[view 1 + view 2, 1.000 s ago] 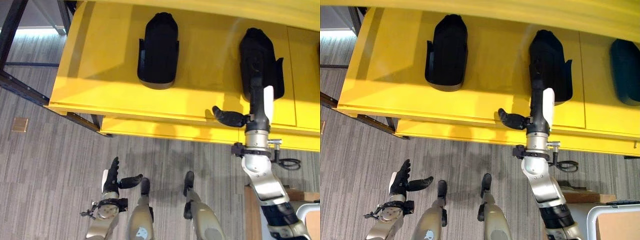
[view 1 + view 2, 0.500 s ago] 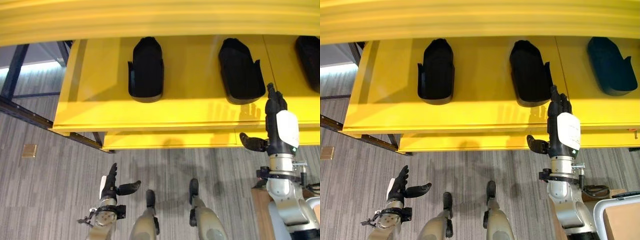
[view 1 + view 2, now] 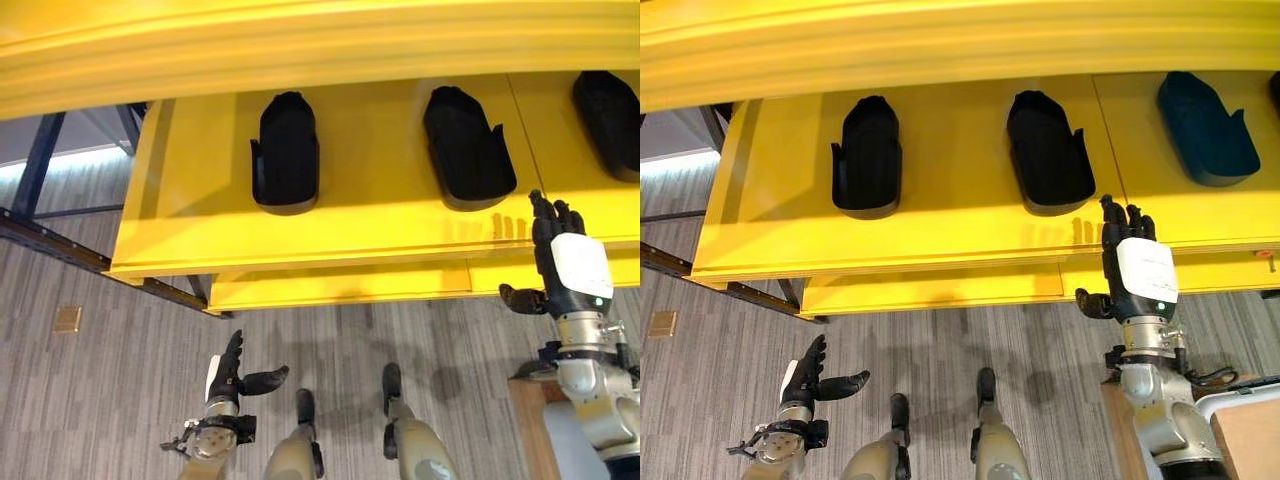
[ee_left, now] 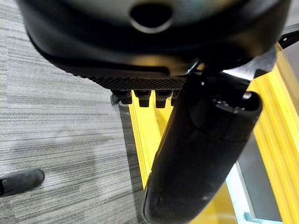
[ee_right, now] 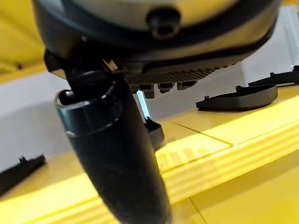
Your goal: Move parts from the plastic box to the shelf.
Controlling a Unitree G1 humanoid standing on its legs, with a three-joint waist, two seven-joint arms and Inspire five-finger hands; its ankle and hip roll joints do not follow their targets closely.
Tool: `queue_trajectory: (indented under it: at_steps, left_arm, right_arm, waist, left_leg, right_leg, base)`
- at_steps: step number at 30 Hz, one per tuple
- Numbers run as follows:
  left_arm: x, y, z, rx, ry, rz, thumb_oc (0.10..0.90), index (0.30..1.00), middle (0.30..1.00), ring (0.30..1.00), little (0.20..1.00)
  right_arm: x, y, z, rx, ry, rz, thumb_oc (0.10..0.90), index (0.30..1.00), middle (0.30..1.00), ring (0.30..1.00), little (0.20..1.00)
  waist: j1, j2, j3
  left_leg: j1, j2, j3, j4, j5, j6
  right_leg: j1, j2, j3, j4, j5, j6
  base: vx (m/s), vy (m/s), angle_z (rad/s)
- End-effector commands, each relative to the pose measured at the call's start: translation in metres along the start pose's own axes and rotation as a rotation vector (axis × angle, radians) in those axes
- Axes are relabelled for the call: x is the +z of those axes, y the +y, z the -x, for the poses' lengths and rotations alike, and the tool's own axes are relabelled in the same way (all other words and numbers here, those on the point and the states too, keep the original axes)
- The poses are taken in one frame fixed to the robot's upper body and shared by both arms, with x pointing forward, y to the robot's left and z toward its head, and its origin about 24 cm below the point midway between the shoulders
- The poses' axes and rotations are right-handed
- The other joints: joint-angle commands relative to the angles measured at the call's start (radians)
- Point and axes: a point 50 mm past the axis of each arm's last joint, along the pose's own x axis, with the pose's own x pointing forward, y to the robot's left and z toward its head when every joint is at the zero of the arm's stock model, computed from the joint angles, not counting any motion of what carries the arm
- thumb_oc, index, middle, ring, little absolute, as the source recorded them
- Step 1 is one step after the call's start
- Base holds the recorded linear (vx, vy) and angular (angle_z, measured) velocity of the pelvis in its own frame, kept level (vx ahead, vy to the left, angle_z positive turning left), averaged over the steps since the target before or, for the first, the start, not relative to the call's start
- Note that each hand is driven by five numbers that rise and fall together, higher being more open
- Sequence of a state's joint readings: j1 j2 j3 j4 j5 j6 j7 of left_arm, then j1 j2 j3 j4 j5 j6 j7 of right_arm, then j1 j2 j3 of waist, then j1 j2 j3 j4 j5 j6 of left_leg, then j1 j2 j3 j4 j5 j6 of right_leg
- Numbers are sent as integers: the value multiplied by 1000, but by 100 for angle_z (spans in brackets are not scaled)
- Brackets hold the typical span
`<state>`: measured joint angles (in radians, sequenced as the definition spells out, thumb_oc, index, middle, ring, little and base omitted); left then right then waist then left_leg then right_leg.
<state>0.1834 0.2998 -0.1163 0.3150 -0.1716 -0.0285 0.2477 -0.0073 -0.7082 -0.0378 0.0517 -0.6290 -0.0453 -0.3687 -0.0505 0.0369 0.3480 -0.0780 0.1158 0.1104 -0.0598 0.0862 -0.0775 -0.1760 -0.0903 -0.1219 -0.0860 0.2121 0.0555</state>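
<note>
Two black parts and a dark blue one lie in a row on the yellow shelf point(image 3: 760, 215) — the left part point(image 3: 866, 157), the middle part point(image 3: 1048, 152) and the right part point(image 3: 1205, 128), each well apart from its neighbour — while both hands are empty. The right hand point(image 3: 1137, 270) is raised at the shelf's front edge, just below and to the right of the middle part, fingers straight and held together, thumb jutting out sideways, touching no part. Down over the grey carpet point(image 3: 710, 390), the left hand point(image 3: 810, 376) hangs relaxed, fingers straight, thumb spread out.
</note>
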Motion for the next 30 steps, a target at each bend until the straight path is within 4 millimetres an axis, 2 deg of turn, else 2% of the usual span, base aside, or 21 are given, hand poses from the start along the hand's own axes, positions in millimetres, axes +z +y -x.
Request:
queue_trajectory:
  at_steps: [1,8,18,30]
  left_arm:
    - [14,13,-3,5,-114,-50,900,1000,1000,1000,1000]
    - [16,12,-4,-6,-117,-47,900,1000,1000,1000,1000]
    - [18,11,-6,-6,-123,-38,900,1000,1000,1000,1000]
    - [20,11,-7,-11,-134,-37,900,1000,1000,1000,1000]
  right_arm:
    - [10,-38,-34,-140,-112,87,900,1000,1000,1000,1000]
    - [8,-39,-44,-111,-121,142,900,1000,1000,1000,1000]
    - [7,-21,-55,9,-121,210,900,1000,1000,1000,1000]
    - [15,-5,-68,120,-171,306,900,1000,1000,1000,1000]
  waist:
    - [19,0,-60]
    - [23,9,-50]
    - [38,10,-34]
    - [52,11,-19]
  left_leg:
    - [-49,55,9,-11,65,-17]
    - [-55,57,9,-12,71,-19]
    - [-66,56,1,-14,76,-21]
    - [-78,51,-6,-17,79,-22]
  right_leg:
    - [40,-48,-25,165,-200,56]
    - [30,-48,-28,169,-198,53]
    - [18,-48,-34,171,-191,49]
    - [8,-52,-42,170,-184,49]
  base:
    - [-13,-21,-7]
    - [-11,-17,-3]
    - [-2,-3,0]
    - [0,0,0]
